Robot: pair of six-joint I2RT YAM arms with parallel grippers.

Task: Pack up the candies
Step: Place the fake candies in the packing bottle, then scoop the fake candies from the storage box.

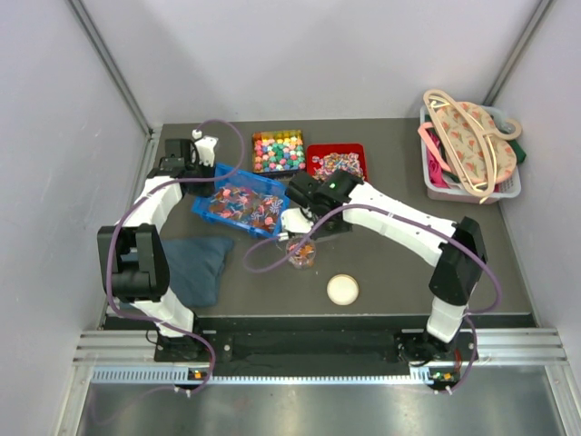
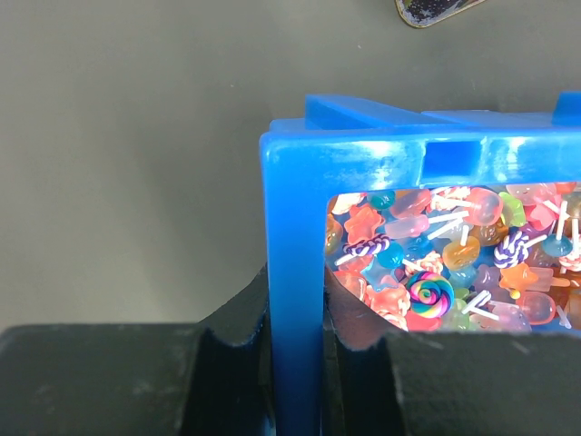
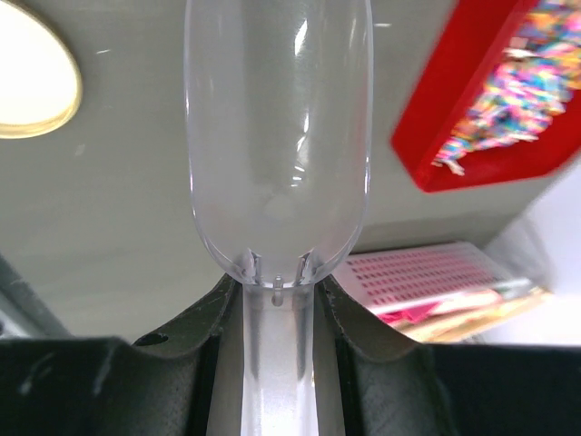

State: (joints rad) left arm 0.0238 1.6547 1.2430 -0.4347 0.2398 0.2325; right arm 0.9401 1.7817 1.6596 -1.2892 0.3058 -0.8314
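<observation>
Left wrist: my left gripper [image 2: 295,350] pinches blue bin [image 2: 292,227] rim, steadying candies [image 2: 427,272]; right gripper [image 3: 277,313] clamps empty clear scoop [image 3: 277,136], ready for dipping.

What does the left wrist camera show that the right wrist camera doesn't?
Left wrist only: the left gripper shut on the rim of a blue bin holding lollipop and star candies. Right wrist only: the right gripper holding an empty clear scoop, the cream lid, a red tray, a white basket. Both: the grey table, and a gripper clamped on something.
</observation>
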